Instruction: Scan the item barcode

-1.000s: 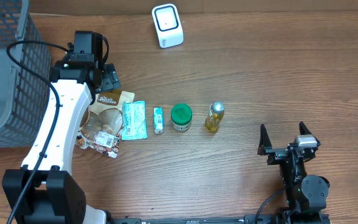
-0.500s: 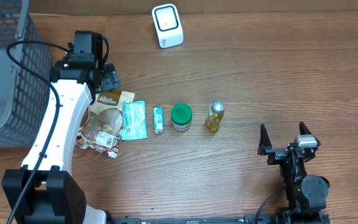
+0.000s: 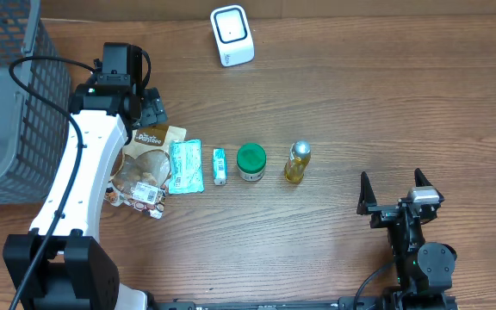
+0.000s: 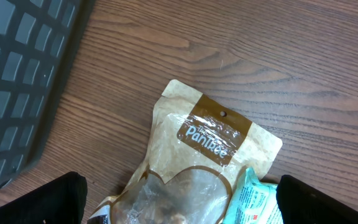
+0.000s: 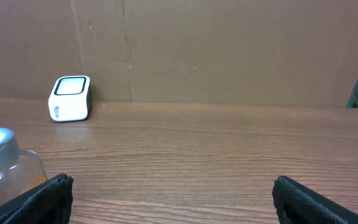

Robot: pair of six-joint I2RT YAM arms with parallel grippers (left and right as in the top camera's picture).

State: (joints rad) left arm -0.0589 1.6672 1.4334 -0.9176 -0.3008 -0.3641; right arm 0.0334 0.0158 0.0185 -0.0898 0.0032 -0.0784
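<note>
Nothing is picked up yet, so the step in hand looks like the approach to a first item. The left hand (image 4: 194, 202) hangs with its jaws spread wide and empty. The Panitee pouch (image 4: 210, 143) lies flat on the tabletop (image 3: 360, 103), directly below and between its fingertips. A mint-green packet (image 4: 253, 199) overlaps the pouch's edge near the one fingertip, and a grey basket (image 4: 23, 81) stands off to the hand's other side.

The right hand (image 5: 179, 202) is also wide open and empty. A bottle (image 5: 5, 162) stands close in front of it, and the white barcode scanner (image 5: 70, 98) is far ahead across the tabletop.

The next move probably calls for lowering onto the pouch and pinching its thin top edge without catching the packet. The pouch would then be carried well away from the hand's present spot to the scanner, code facing its window.

A white barcode label shows on the pouch's upper face. The pouch's lower part is cut off in the wrist view, and the arm hides part of it from overhead.
</note>
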